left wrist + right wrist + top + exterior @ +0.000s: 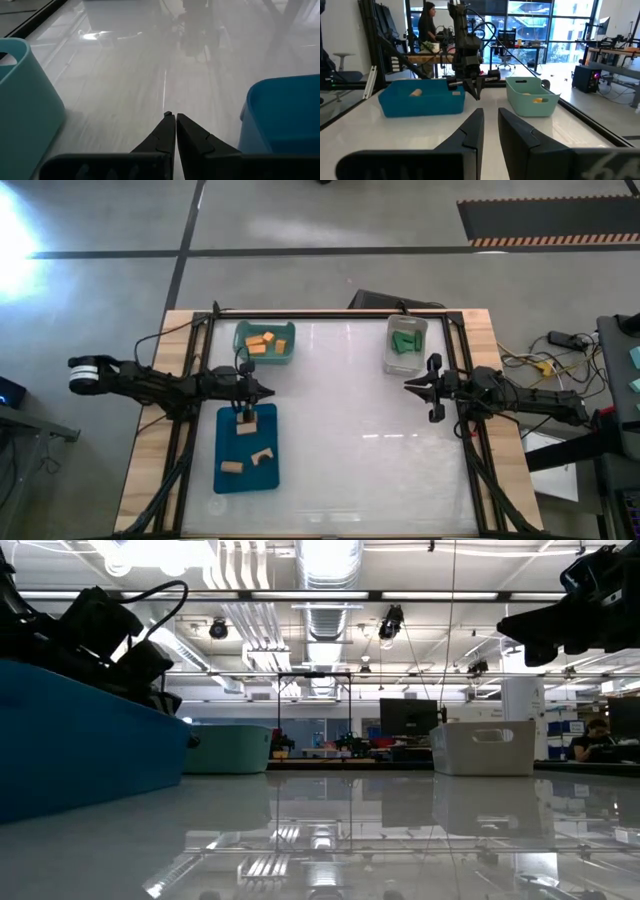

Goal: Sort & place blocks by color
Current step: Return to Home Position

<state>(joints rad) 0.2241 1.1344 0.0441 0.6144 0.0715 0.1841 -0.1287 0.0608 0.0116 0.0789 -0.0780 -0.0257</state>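
Orange blocks (262,343) lie in the teal bin (240,330), green blocks (405,342) in the clear bin (392,360), and four tan blocks (247,425) on the floor of the blue bin (222,480). My left gripper (268,391) is shut and empty. It hovers between the teal bin and the blue bin, pointing toward the table's right, and its shut fingertips (175,116) show in the left wrist view. My right gripper (410,385) hangs near the right edge, below the clear bin. It points left, and its fingers (490,114) stand a narrow gap apart with nothing between them.
The white table top (360,450) lies bare between the two arms and toward the near edge. The teal bin (25,105) and blue bin (285,115) flank my left gripper closely. A black frame (470,450) rims the table. A person (427,25) stands beyond the table.
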